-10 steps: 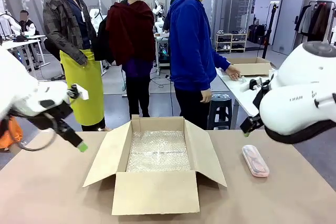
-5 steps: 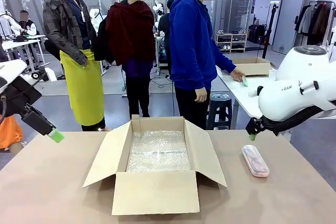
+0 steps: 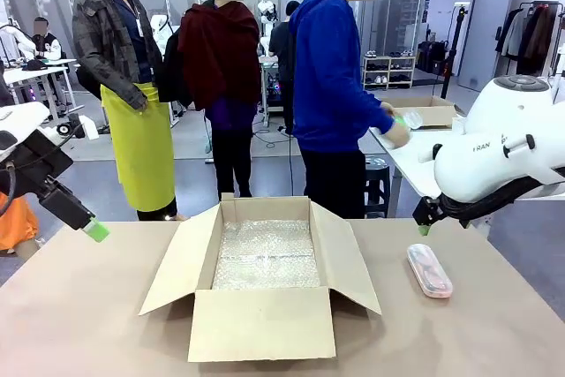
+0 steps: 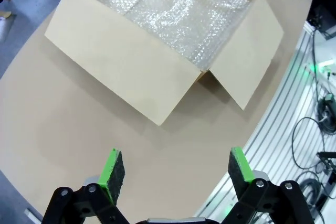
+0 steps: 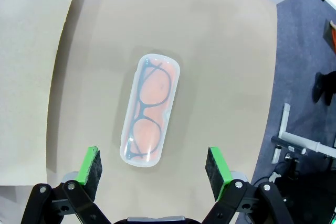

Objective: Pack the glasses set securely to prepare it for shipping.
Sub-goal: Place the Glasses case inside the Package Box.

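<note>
A pinkish translucent case [image 3: 430, 270] with dark eyeglass frames inside lies flat on the table, right of the open cardboard box [image 3: 262, 306]. My right gripper [image 3: 423, 229] hovers above and behind it, open. In the right wrist view the case [image 5: 149, 109] lies lengthwise just ahead of the right gripper [image 5: 155, 169], untouched. At the table's left edge my left gripper [image 3: 95, 230] hangs open, well away from the box. Its wrist view shows the left gripper [image 4: 176, 169] with nothing between its green pads [image 4: 112, 168], and the box [image 4: 131, 72] beyond. A person in blue holds a small mint-green object [image 3: 409, 118], possibly the other case.
Bubble wrap [image 3: 267, 253] lines the box's floor, and its four flaps are folded outward. Bare brown table [image 3: 79, 306] lies on both sides of the box. Behind the person's hand, a white side table [image 3: 402, 152] carries another carton [image 3: 426, 112]. Other people stand farther back.
My left arm has drawn back outward from the box, then held still; my right has lowered slightly. The person has turned toward the side table and raised a hand with the mint-green object. The pinkish case has not moved.
</note>
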`<action>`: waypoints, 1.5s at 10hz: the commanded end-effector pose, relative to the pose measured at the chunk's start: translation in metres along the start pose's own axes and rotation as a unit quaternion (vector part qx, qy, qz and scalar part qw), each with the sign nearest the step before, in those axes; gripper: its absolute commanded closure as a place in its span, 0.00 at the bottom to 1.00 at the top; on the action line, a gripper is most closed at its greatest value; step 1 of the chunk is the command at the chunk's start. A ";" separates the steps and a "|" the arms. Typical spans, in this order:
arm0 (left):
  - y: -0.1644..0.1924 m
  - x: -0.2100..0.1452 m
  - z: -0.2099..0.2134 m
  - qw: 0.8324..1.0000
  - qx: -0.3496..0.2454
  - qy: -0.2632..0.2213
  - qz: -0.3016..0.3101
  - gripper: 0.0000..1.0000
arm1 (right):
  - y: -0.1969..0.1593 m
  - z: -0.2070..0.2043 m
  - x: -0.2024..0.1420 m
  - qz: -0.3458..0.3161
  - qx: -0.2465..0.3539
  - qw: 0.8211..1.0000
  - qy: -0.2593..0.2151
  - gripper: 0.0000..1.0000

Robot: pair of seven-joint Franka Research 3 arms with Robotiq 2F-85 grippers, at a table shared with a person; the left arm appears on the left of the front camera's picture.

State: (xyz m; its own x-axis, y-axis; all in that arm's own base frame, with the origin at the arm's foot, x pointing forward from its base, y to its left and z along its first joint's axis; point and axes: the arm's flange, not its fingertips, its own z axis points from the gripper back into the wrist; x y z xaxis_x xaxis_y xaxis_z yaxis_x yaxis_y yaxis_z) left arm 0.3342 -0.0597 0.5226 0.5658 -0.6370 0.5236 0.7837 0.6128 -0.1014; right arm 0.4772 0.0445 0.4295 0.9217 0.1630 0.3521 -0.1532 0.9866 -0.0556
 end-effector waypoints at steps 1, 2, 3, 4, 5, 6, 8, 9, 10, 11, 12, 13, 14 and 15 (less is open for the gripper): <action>0.001 -0.001 0.001 1.000 -0.008 -0.004 -0.002 0.00 | -0.006 -0.024 0.008 -0.020 0.015 1.000 0.008 0.00; 0.001 -0.001 0.001 1.000 -0.008 -0.004 -0.002 0.00 | -0.007 -0.037 0.011 -0.026 0.021 0.999 0.015 0.00; 0.001 -0.001 0.001 1.000 -0.008 -0.004 -0.002 0.00 | -0.007 -0.050 0.013 -0.028 0.024 0.999 0.022 0.00; 0.001 -0.001 0.001 1.000 -0.008 -0.004 -0.002 0.00 | -0.008 -0.060 0.014 -0.031 0.032 0.999 0.025 0.00; 0.001 -0.001 0.001 1.000 -0.008 -0.004 -0.002 0.00 | -0.011 -0.075 0.015 -0.041 0.044 0.998 0.031 0.00; 0.001 -0.001 0.001 1.000 -0.008 -0.004 -0.002 0.00 | -0.011 -0.087 0.014 -0.045 0.043 0.997 0.044 0.00; 0.001 -0.001 0.001 1.000 -0.008 -0.004 -0.002 0.00 | -0.012 -0.106 0.014 -0.056 0.046 0.995 0.061 0.00; 0.001 -0.001 0.001 1.000 -0.008 -0.004 -0.002 0.00 | -0.012 -0.112 0.014 -0.055 0.054 0.995 0.064 0.00; 0.001 -0.001 0.001 1.000 -0.008 -0.004 -0.002 0.00 | -0.011 -0.117 0.013 -0.055 0.055 0.995 0.068 0.00; 0.001 -0.001 0.001 1.000 -0.008 -0.004 -0.002 0.00 | -0.011 -0.121 0.013 -0.057 0.052 0.994 0.071 0.00; 0.001 -0.001 0.001 1.000 -0.008 -0.004 -0.002 0.00 | -0.011 -0.124 0.012 -0.062 0.052 0.994 0.078 0.00; 0.001 -0.001 0.001 1.000 -0.008 -0.004 -0.002 0.00 | -0.010 -0.127 0.011 -0.062 0.051 0.993 0.084 0.00; 0.001 -0.001 0.001 1.000 -0.008 -0.004 -0.002 0.00 | -0.009 -0.130 0.011 -0.062 0.049 0.993 0.092 0.00; 0.001 -0.001 0.001 1.000 -0.008 -0.004 -0.002 0.00 | -0.009 -0.132 0.010 -0.064 0.051 0.992 0.095 0.03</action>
State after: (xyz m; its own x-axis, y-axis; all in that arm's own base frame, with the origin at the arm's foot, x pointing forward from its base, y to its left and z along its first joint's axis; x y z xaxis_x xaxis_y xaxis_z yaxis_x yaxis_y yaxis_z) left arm 0.3345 -0.0592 0.5222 0.5688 -0.6363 0.5212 0.7811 0.6163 -0.1001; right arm 0.5298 0.0376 0.3104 0.9825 0.0454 0.1807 -0.0576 0.9963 0.0631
